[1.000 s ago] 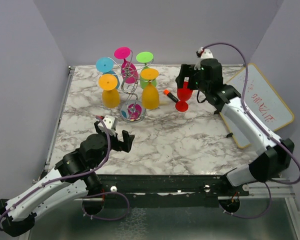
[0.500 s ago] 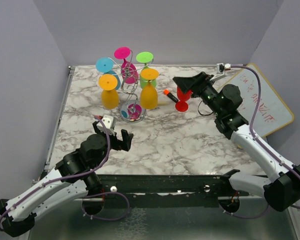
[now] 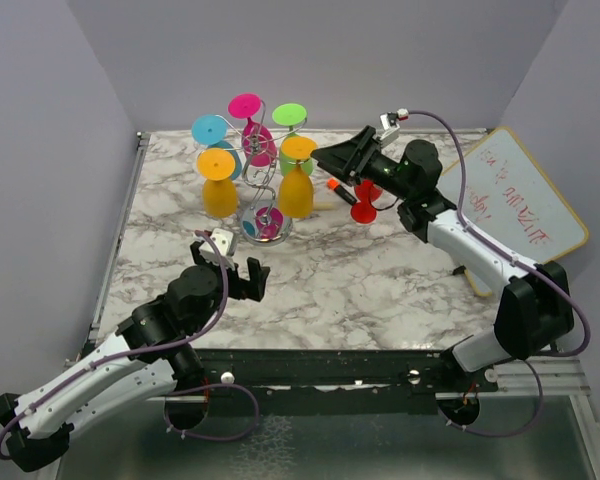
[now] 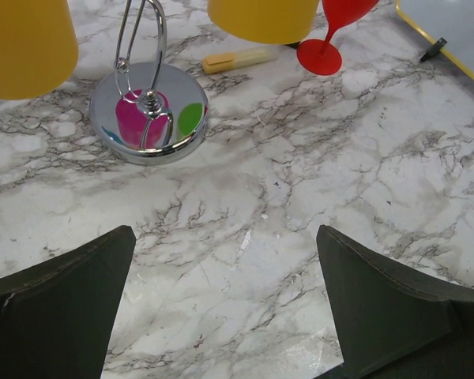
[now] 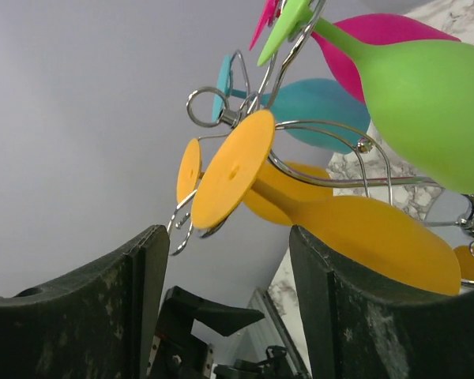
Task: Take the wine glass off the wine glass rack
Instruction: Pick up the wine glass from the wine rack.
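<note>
The chrome wine glass rack (image 3: 261, 188) stands at the back left on its round mirror base (image 4: 148, 112). Several coloured wine glasses hang from it upside down, among them a yellow one (image 3: 300, 188) on the right side. My right gripper (image 3: 325, 160) is open and points left, just right of that yellow glass. In the right wrist view the glass's yellow foot (image 5: 233, 170) sits just above my open, empty right gripper (image 5: 225, 260). A red wine glass (image 3: 364, 205) stands on the table under the right arm. My left gripper (image 3: 242, 272) hovers open and empty over the marble (image 4: 225, 233).
A marker with an orange cap (image 3: 340, 190) and a cream pen (image 4: 237, 57) lie beside the red glass. A whiteboard with a yellow frame (image 3: 535, 205) lies at the right edge. Green (image 5: 426, 103), pink (image 5: 379, 31) and teal (image 5: 324, 103) glasses crowd the rack.
My right gripper left the red glass standing on the table, swung left toward the rack's yellow glass and narrowed a little. The left arm barely moved.
</note>
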Robot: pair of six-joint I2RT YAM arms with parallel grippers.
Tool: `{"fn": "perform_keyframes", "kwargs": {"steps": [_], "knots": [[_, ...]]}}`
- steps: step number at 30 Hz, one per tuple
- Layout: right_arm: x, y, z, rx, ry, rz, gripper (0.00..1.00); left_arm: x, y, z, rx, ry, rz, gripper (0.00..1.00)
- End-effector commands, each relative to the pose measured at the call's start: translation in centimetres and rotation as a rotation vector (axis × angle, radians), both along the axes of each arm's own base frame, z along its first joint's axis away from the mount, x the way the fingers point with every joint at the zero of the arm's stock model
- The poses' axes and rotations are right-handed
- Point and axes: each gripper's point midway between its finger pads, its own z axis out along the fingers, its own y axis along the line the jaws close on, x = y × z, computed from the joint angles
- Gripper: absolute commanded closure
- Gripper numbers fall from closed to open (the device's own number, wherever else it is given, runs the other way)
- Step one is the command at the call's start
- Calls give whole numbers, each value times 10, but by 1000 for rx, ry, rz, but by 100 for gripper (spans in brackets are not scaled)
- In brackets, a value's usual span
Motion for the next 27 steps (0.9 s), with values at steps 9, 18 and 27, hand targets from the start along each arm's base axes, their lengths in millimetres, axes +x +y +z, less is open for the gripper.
{"fn": "perform_keyframes", "kwargs": {"steps": [9, 18, 27], "knots": [[27, 11, 9, 103, 190, -12, 46, 4, -4, 0, 2, -34, -18, 1], [40, 10, 6, 84, 245, -50, 57, -5, -5, 6, -57, -20, -44, 1], [36, 17, -3, 76, 257, 7, 74, -3, -9, 20, -59, 40, -14, 1]]}}
